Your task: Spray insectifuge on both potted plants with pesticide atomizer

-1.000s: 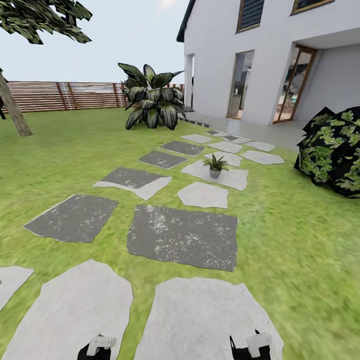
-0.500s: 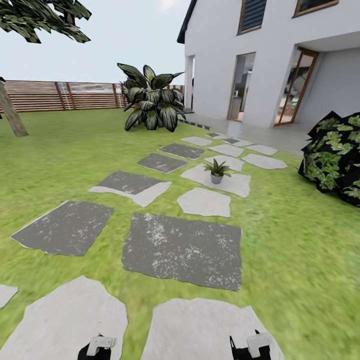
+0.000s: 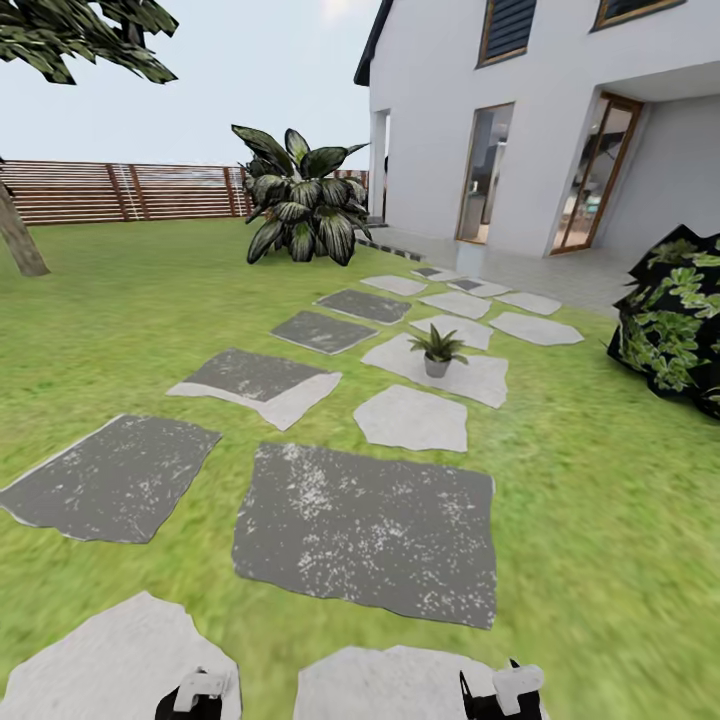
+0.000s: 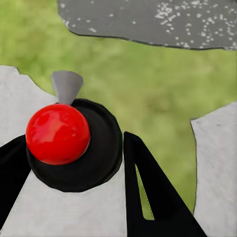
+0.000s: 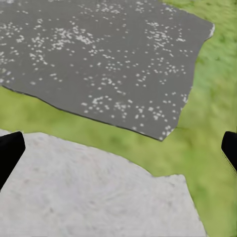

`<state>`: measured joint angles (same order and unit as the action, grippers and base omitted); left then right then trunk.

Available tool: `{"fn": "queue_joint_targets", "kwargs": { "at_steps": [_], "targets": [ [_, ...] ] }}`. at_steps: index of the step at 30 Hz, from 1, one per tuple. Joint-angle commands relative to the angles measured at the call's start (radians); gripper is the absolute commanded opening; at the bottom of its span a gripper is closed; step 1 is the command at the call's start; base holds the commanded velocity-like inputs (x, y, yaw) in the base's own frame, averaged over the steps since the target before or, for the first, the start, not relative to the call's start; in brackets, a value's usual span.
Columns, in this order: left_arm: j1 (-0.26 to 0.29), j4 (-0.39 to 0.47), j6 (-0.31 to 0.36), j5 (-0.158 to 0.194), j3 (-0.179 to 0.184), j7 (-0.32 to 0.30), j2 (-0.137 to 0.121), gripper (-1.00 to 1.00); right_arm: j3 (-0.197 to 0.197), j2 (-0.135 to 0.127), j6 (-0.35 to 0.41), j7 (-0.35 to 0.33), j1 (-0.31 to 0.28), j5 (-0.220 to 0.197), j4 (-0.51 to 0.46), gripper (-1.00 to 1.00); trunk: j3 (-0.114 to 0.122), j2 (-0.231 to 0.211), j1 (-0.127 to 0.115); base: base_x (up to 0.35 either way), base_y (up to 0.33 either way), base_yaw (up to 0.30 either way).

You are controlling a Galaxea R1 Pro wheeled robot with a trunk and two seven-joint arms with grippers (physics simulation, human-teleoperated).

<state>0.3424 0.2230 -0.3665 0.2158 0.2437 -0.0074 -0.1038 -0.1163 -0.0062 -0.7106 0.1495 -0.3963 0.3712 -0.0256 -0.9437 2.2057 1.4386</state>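
With the left gripper (image 4: 74,163) clamped on the pesticide atomizer (image 4: 58,133) and the right gripper (image 5: 118,148) spread apart, the potted plant (image 3: 437,350) now sits nearer, so the approach continues.

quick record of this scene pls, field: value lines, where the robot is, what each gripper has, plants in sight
setting: lawn with flat stepping stones, white house, slatted fence
left gripper: shut on the spray bottle, seen from above, red tip up
right gripper: open, nothing between its fingers, over stone and grass
potted plant: one small one, standing on a pale stone ahead
spray on its leaves: too far to tell
other plants: big striped-leaf plant near the house, leafy shrub at right, tree at left
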Motion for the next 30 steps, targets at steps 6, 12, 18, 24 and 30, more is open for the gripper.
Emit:
{"fn": "queue_joint_targets", "kwargs": {
  "at_steps": [6,12,18,24,30],
  "targets": [
    [0.001,-0.001,-0.004,0.01,0.008,0.0,-0.001,-1.0,-0.008,0.0,-0.003,0.004,-0.001,0.011,0.001,1.0,-0.001,0.0,0.0,0.339,0.0,0.0],
    [0.001,-0.001,-0.004,0.01,0.008,0.0,-0.001,-1.0,-0.008,0.0,-0.003,0.004,0.0,0.011,0.001,1.0,-0.001,0.0,0.0,0.339,0.0,0.0],
    [0.001,-0.001,-0.004,0.011,0.008,0.0,-0.001,-1.0,-0.008,0.0,-0.003,0.004,-0.001,0.011,0.001,1.0,-0.001,0.0,0.0,0.339,0.0,0.0],
    [0.001,-0.001,-0.003,0.011,0.008,0.0,-0.002,-1.0,-0.008,0.0,-0.003,0.004,-0.001,0.011,0.001,1.0,-0.001,0.0,0.0,0.339,0.0,0.0],
    [0.001,-0.001,-0.004,0.01,0.008,0.0,-0.001,-1.0,-0.008,0.0,-0.003,0.004,-0.001,0.011,0.001,1.0,-0.001,0.0,0.0,0.339,0.0,0.0]
  ]
}}
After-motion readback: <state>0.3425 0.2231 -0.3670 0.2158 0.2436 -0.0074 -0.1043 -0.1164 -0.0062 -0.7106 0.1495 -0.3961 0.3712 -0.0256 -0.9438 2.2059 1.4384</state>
